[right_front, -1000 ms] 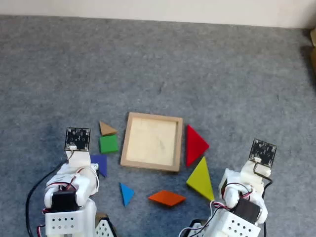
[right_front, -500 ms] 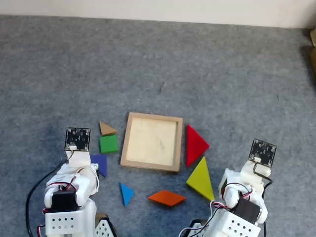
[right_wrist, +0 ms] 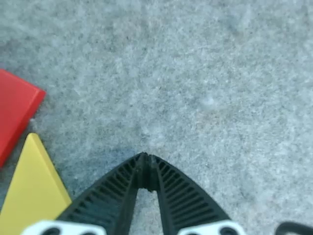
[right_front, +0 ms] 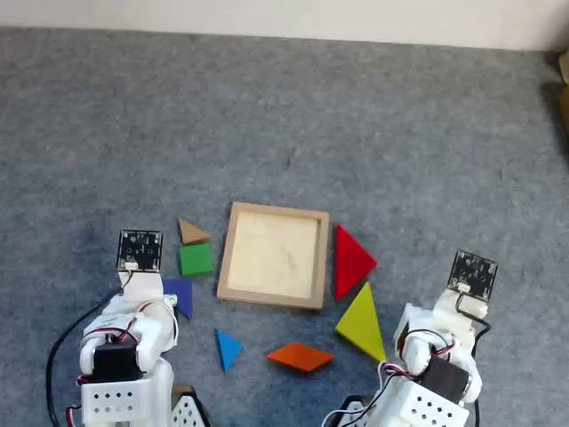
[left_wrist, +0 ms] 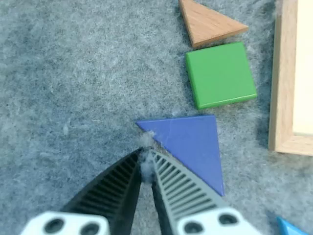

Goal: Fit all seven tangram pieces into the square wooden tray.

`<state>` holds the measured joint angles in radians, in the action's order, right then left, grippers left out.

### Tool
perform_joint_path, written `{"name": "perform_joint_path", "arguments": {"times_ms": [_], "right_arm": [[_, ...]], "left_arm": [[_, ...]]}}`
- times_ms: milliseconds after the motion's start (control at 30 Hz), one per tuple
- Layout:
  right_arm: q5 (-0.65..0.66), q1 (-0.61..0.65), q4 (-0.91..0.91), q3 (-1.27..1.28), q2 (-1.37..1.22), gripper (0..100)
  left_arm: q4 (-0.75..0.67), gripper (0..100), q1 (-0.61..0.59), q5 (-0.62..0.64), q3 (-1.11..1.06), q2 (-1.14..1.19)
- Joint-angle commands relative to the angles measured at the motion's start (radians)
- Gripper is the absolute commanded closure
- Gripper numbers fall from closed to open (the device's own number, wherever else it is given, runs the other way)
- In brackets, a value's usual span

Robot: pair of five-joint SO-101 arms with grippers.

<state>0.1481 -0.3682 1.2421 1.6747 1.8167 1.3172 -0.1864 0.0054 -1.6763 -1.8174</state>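
Note:
The square wooden tray [right_front: 222, 267] lies mid-table with nothing in it. Left of it sit a tan triangle [right_front: 192, 233], a green square [right_front: 196, 259] and a dark blue triangle [right_front: 180, 296]. A small blue triangle [right_front: 228, 348] and an orange parallelogram [right_front: 300, 357] lie in front of it. A red triangle [right_front: 352, 261] and a yellow triangle [right_front: 363, 322] are on its right. My left gripper [left_wrist: 145, 157] is shut, its tips at the corner of the dark blue triangle [left_wrist: 190, 145]. My right gripper [right_wrist: 145, 172] is shut over bare carpet beside the yellow triangle [right_wrist: 30, 195].
Both arm bases [right_front: 124, 356] [right_front: 436, 365] stand at the near edge of the grey carpet [right_front: 293, 124]. A brown object [right_front: 564, 67] shows at the far right edge.

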Motion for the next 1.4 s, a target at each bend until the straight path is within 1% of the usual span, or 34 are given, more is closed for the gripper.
{"name": "perform_joint_path", "arguments": {"times_ms": [0,433,500,600,733,800,867,1033,1133,1200,1300,1367], "right_arm": [[-0.011,0.012,0.008,0.094,0.015,99.3],[-0.005,0.004,0.007,0.087,0.015,99.3],[0.028,-0.012,0.005,0.084,0.015,99.3],[0.083,-0.035,-0.076,-0.007,0.015,99.3],[0.086,-0.028,-0.099,-0.117,0.01,99.3],[0.086,-0.002,-0.093,-0.176,0.004,99.3],[0.086,0.039,-0.05,-0.234,0.004,99.1],[0.086,0.193,0.059,-0.404,0.001,98.8],[0.091,0.271,0.074,-0.484,-0.03,98.1],[0.087,0.302,0.077,-0.524,-0.117,95.6],[0.083,0.335,0.077,-0.611,-0.328,94.0],[0.044,0.367,0.077,-0.693,-0.483,93.4]], "left_arm": [[0.005,100,-0.01,-0.002,-0.021,-0.005],[0.005,100,-0.01,-0.002,-0.021,-0.005],[0.005,100,-0.01,-0.002,-0.021,-0.005],[0.005,100,-0.01,-0.002,-0.021,-0.005],[0.005,100,-0.01,-0.002,-0.021,-0.005],[0.005,100,-0.01,-0.002,-0.021,-0.005],[0.005,100,-0.01,-0.002,-0.021,-0.005],[0.005,100,-0.01,-0.002,-0.021,-0.005],[0.005,100,-0.01,-0.002,-0.021,-0.005],[0.005,100,-0.01,-0.002,-0.021,-0.005],[0.005,100,-0.01,-0.002,-0.021,-0.005],[0.005,100,-0.01,-0.002,-0.021,-0.005]]}}
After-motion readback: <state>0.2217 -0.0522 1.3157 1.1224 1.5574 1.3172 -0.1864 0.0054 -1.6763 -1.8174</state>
